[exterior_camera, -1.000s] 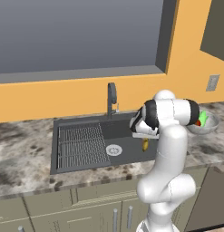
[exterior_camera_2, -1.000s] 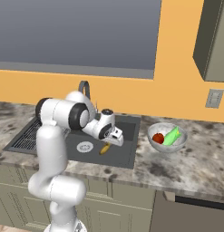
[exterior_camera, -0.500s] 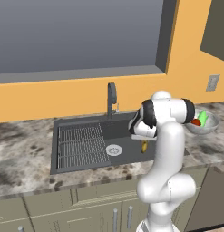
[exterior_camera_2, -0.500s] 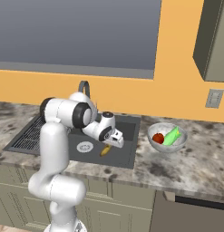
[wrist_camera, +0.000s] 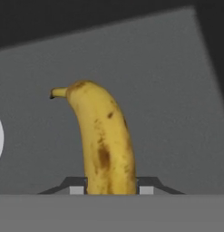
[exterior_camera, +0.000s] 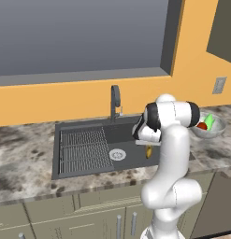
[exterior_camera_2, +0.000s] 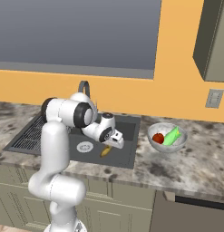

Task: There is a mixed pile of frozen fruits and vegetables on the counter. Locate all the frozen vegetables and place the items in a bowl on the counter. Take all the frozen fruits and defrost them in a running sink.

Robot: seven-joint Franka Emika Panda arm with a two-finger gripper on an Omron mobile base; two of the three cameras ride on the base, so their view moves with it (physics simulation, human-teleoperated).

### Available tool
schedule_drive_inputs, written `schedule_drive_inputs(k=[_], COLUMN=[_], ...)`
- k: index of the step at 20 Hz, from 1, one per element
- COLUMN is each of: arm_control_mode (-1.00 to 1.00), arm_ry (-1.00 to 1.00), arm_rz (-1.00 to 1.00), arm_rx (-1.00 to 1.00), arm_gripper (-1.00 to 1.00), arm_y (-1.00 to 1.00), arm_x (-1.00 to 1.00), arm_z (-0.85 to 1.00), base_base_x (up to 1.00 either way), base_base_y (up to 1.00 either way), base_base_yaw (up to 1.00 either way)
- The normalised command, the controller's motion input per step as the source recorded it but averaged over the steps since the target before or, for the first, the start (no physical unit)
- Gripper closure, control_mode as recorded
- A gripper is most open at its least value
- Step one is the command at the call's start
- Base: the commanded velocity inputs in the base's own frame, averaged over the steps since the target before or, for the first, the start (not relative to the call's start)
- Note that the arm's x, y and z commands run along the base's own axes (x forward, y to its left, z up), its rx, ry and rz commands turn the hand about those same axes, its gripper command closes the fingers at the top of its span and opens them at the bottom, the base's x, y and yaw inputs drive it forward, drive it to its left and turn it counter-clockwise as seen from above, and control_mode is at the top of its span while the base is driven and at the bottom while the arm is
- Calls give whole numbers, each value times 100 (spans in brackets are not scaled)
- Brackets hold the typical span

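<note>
Banana [wrist_camera: 104,140], probably stiff and slick while frozen, hangs over the sink [exterior_camera_2: 127,156] basin, pinched at its lower end by the gripper [wrist_camera: 111,190].

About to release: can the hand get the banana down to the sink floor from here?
Probably yes. The hand, shut on the banana, hangs over the open sink floor beside the drain, nothing beneath it.

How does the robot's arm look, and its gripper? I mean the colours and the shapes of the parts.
The white arm has smooth, rounded, tube-like segments with dark bands at its joints. It ends in a small white boxy hand carrying the two-finger gripper. In the hand view the finger tips are small, dark and flat, with light grey pads. No cables or markings are visible.
</note>
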Motion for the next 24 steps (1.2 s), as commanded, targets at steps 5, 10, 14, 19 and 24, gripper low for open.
schedule_drive_inputs(k=[5, 10, 14, 19, 24], arm_control_mode=[-100, -100, -100, -100, -100], arm_ry=[0, 0, -1, -3, -4], arm_rz=[0, 0, 0, -1, 0], arm_rx=[0, 0, 0, 0, 0], arm_gripper=[-100, -100, -100, -100, -100], arm_y=[0, 0, 0, 6, 10], arm_x=[1, 0, 0, -2, -5], arm_z=[4, 16, 45, 50, 54], base_base_x=[0, 0, 0, 0, 0], base_base_y=[0, 0, 0, 0, 0], base_base_yaw=[0, 0, 0, 0, 0])
